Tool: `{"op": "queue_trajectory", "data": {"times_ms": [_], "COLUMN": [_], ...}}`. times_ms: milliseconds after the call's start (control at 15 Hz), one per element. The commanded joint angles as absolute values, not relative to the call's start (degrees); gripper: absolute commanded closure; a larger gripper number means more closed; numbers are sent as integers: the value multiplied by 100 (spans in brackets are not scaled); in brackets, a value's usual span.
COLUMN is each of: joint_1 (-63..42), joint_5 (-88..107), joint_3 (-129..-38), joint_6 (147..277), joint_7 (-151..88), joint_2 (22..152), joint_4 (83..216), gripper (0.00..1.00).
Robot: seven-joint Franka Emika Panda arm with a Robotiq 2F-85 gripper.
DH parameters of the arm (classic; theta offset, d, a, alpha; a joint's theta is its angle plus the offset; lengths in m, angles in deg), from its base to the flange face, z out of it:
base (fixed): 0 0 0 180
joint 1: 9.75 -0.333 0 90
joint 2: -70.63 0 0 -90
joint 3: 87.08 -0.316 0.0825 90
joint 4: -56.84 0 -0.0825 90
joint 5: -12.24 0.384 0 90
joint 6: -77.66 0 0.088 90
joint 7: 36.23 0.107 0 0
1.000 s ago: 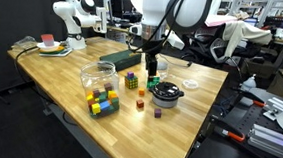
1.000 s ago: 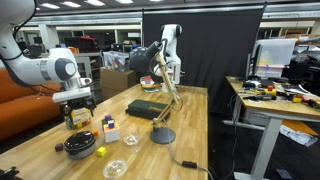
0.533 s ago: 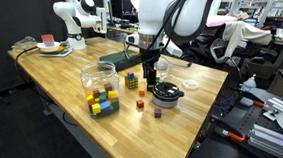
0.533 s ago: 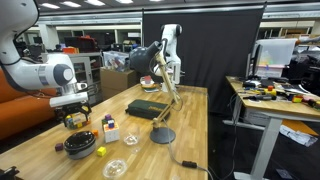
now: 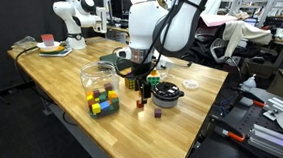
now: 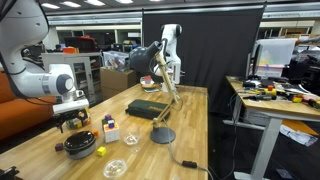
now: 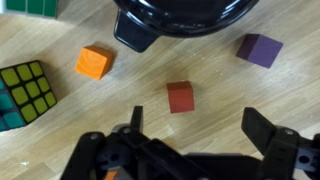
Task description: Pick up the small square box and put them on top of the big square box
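A small red cube (image 7: 180, 97) lies on the wooden table just ahead of my gripper (image 7: 200, 130), which is open with nothing between its fingers. An orange cube (image 7: 93, 62) and a purple cube (image 7: 260, 49) lie farther out to either side. In an exterior view the gripper (image 5: 140, 88) hangs low over the red cube (image 5: 139, 104), with the purple cube (image 5: 158, 114) beside it. The big square box (image 6: 147, 108) is flat and dark and lies farther back on the table; in the exterior view from the table's corner, the arm hides most of it.
A black-lidded pot (image 7: 185, 18) stands just beyond the cubes, and a Rubik's cube (image 7: 22, 92) lies at the left. A clear jar of coloured cubes (image 5: 99, 86) stands next to the arm. A desk lamp with a round base (image 6: 162, 135) stands beside the dark box.
The arm has swung forward and down from near the pot's far side, bringing the open gripper low over the red cube. The cubes have not moved.
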State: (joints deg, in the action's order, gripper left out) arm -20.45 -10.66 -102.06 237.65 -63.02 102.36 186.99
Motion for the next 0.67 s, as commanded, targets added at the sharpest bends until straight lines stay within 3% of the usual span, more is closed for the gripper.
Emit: {"op": "queue_trajectory", "data": {"times_ms": [0, 600], "joint_1": [-1867, -1641], "joint_5": [-975, -966], "joint_3": [-10358, -10460], "joint_6": [23699, 23510], "joint_7": [-6743, -7431], "joint_2": [10439, 10768], "joint_4": [18500, 18228], "gripper": [0, 0]}}
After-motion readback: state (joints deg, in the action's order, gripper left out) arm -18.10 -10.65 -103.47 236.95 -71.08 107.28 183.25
